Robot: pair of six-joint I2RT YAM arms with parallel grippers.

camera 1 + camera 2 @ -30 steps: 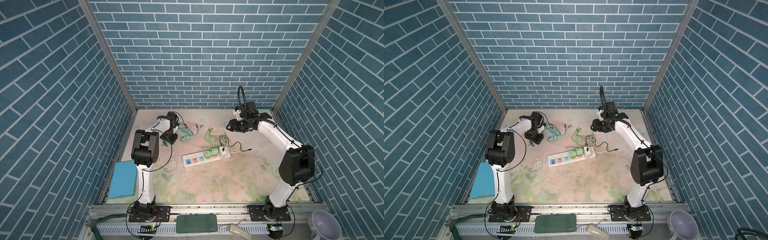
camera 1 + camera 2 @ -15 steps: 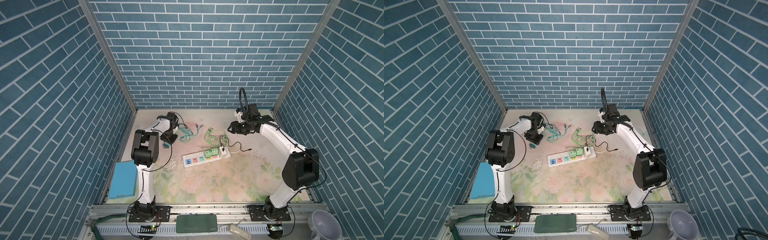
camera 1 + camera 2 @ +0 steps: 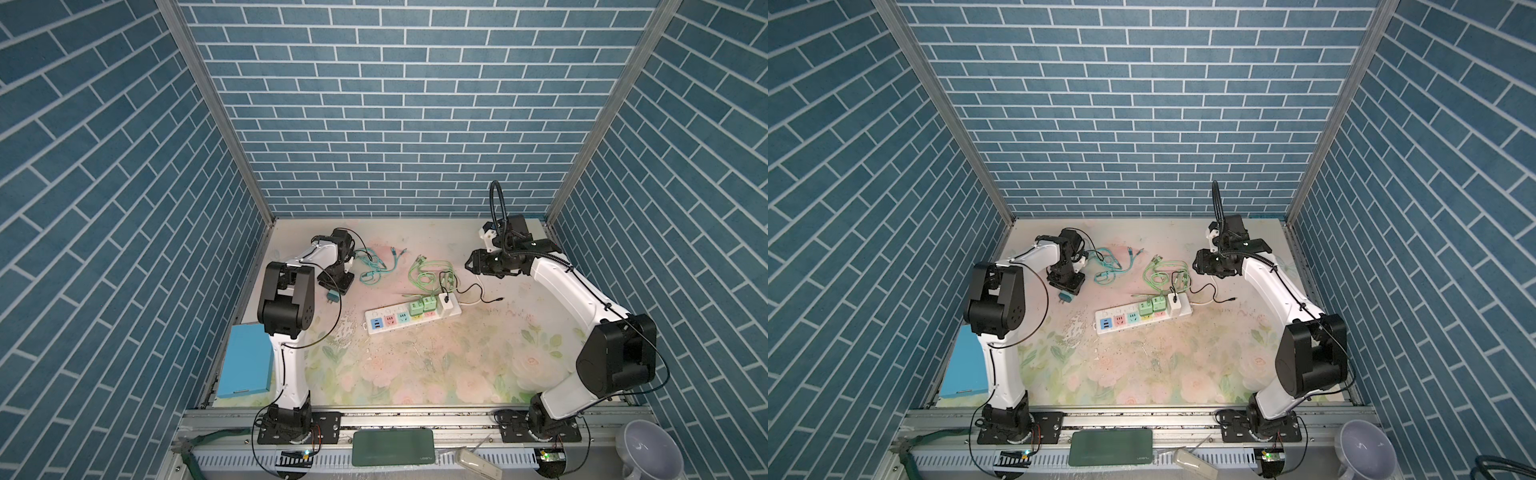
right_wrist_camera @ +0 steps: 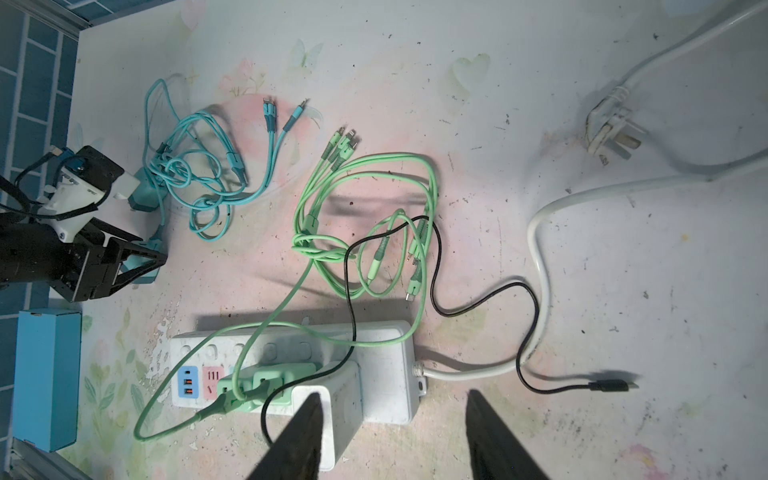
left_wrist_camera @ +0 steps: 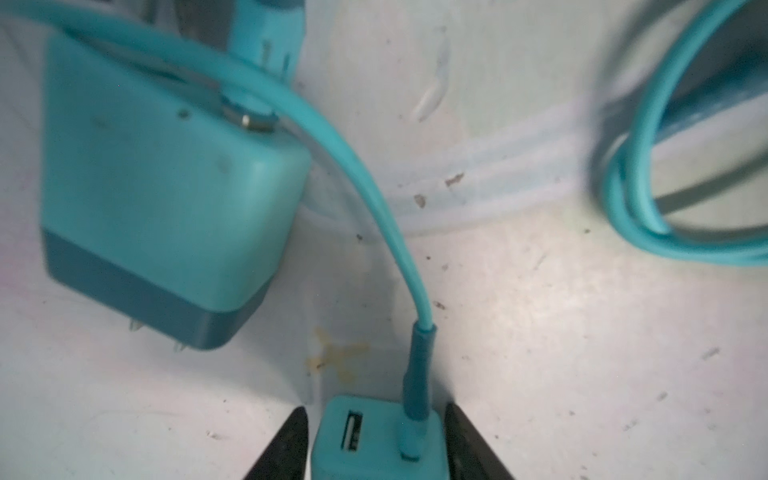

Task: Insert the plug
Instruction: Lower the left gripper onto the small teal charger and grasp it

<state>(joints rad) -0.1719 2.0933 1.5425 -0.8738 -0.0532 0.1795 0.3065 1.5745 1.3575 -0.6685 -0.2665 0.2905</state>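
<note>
**Left arm has the teal plug bracketed, strip is off to the side**

Top views: teal plug (image 3: 331, 297) lies right at the left gripper (image 3: 335, 289) tips, so that arm's way nearer. The power strip (image 3: 380, 311) is well off sideways.
Left wrist: the plug sits between the jaws, USB face up at the camera, body lined up along the fingers (image 5: 286, 440). They hug both sides, but I can't tell if they're actually clamped.
Right wrist: right gripper (image 4: 395, 436) is spread and empty, hovering over the strip. It holds two green chargers (image 4: 266, 380) and a white charger (image 4: 336, 415); the pink socket (image 4: 212, 380) is free.
</note>
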